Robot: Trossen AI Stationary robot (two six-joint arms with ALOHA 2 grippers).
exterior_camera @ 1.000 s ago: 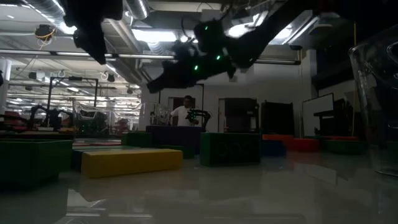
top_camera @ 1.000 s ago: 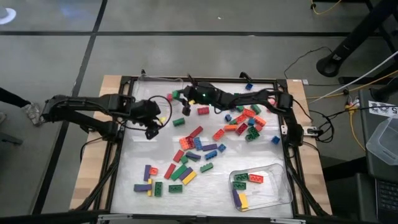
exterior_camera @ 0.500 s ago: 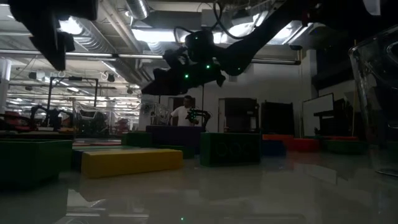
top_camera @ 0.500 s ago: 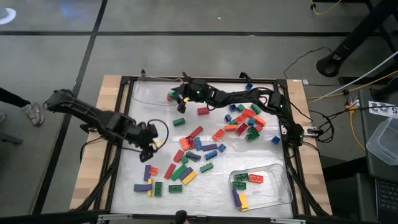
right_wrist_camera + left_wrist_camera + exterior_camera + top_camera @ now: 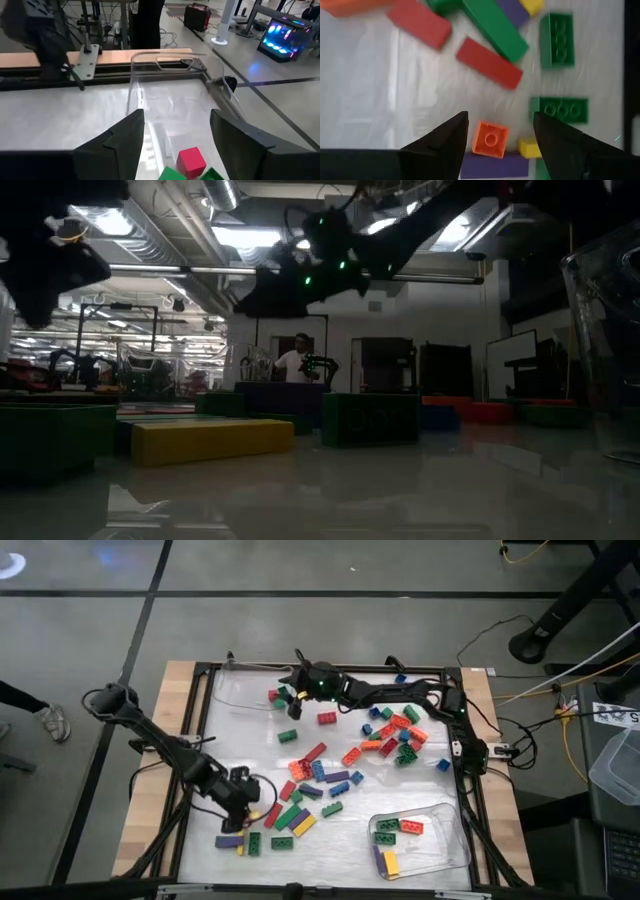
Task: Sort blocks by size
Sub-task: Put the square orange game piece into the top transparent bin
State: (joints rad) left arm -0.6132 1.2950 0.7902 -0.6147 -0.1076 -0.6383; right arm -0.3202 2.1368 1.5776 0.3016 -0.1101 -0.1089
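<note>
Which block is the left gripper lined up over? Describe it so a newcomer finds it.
Start at the near-left corner of the white table, where the left gripper hangs open. Between its fingers lies a small orange block, a two-by-two turned underside up. Its neighbours are a long purple block and a small yellow one.

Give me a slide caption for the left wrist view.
Left end effector, open, poised over a small orange block beside a purple block.

Left gripper swung toward near blocks; right gripper apparently opened.
</note>
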